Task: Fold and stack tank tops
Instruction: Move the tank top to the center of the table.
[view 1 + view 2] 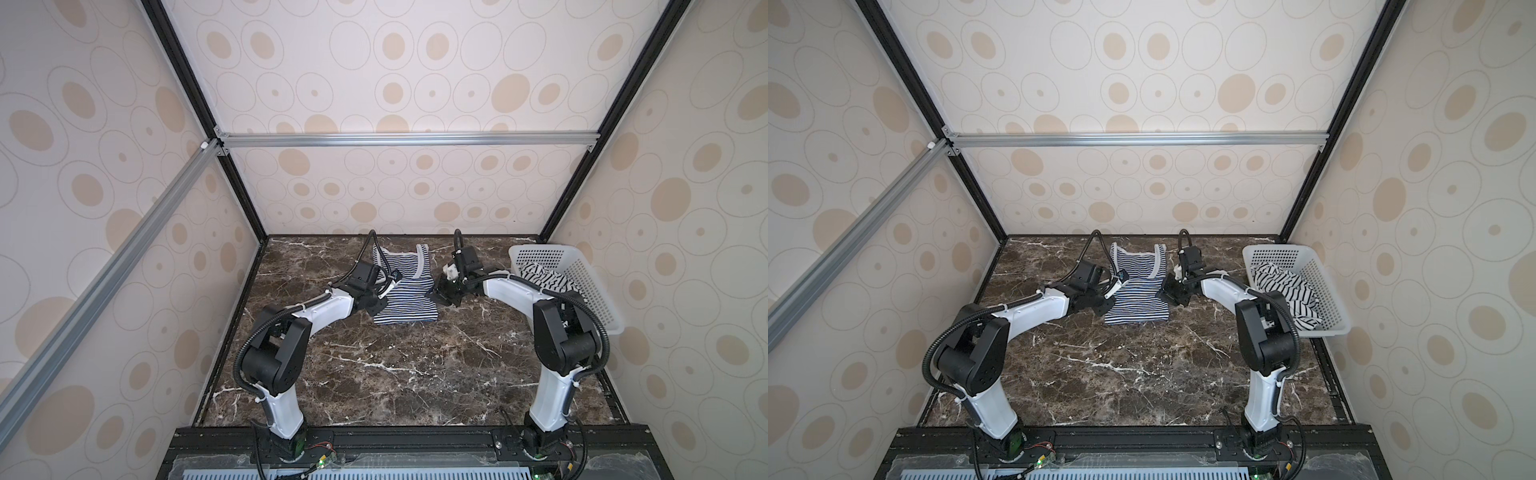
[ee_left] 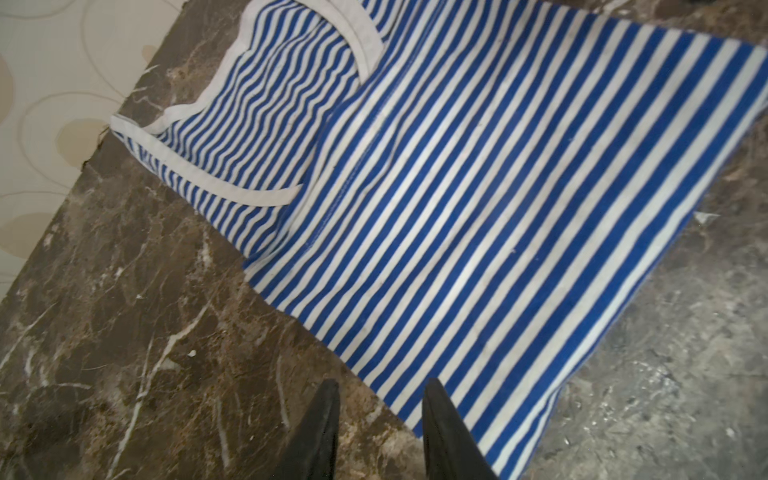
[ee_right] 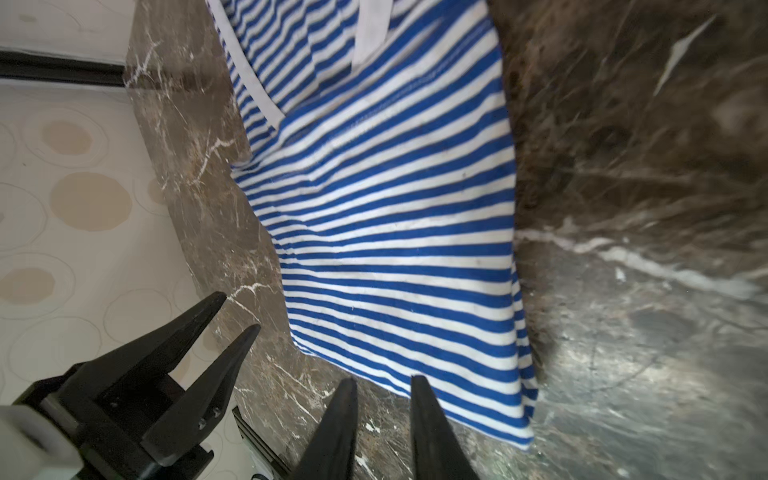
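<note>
A blue-striped tank top (image 1: 405, 299) lies flat on the table (image 1: 395, 374), a polished brown marble-look slab veined in white. It sits apart from the basket (image 1: 594, 291), on the basket's left in both top views. The knit is soft and thin, with fine, close blue and white bands. Broad white ribbed trim edges the scooped neckline and armholes. Its lower panel is doubled up over the chest, and the stitched hem runs straight across just under the neckline, leaving a roughly rectangular shape with the two straps poking out beyond it.

The basket is white, rigid plastic, rectangular with flared walls pierced by rows of small holes. A black-striped tank top (image 1: 544, 278) lies crumpled inside it, white with wider-spaced bands, bunched into loose folds.

The right gripper (image 3: 383, 379) is between the basket and the blue-striped tank top, at the cloth's nearer side edge. Its tapered matte-black fingers (image 3: 428, 415) are parted with nothing between them. The left gripper (image 2: 381, 382) is at the edge of the blue-striped tank top farther from the basket. It is released too, with pointed fingers (image 2: 324, 419) spread above the hem corner and bare stone, gripping nothing.
</note>
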{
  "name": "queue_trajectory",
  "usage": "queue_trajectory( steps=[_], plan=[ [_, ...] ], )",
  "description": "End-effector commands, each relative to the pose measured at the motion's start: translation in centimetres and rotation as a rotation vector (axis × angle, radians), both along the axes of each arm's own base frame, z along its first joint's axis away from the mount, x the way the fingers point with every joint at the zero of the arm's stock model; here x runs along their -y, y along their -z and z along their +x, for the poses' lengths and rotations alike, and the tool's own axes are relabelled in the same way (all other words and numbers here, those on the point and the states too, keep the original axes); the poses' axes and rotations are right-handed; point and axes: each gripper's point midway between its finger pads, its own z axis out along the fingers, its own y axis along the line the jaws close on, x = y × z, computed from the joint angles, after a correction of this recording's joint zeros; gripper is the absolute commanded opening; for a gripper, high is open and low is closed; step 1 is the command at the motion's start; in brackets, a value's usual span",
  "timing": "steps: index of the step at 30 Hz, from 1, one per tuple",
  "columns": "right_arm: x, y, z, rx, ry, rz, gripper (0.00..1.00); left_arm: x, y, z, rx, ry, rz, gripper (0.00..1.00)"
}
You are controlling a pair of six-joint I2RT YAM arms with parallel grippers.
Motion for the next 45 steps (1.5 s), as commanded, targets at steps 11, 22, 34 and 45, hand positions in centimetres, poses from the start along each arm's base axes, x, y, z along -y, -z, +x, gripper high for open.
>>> queue_trajectory(
  steps=[11, 22, 34, 45],
  plan=[
    [-0.2, 5.3, -3.4, -0.105, -0.023, -0.037, 0.23, -0.5, 5.7, -3.3, -0.131, 0.035, 0.048, 0.33],
    [1.2, 7.1, -9.5, -0.178, -0.056, -0.091, 0.22, -3.2, 6.6, -9.3, -0.210, 0.068, 0.074, 0.33],
    [2.1, 7.0, -15.1, -0.211, -0.138, -0.158, 0.21, -4.6, 6.5, -16.4, -0.295, 0.171, 0.091, 0.33],
    [2.7, 2.7, -17.3, -0.127, -0.085, -0.078, 0.46, -4.8, 2.6, -15.5, -0.103, 0.136, 0.063, 0.46]
  ],
)
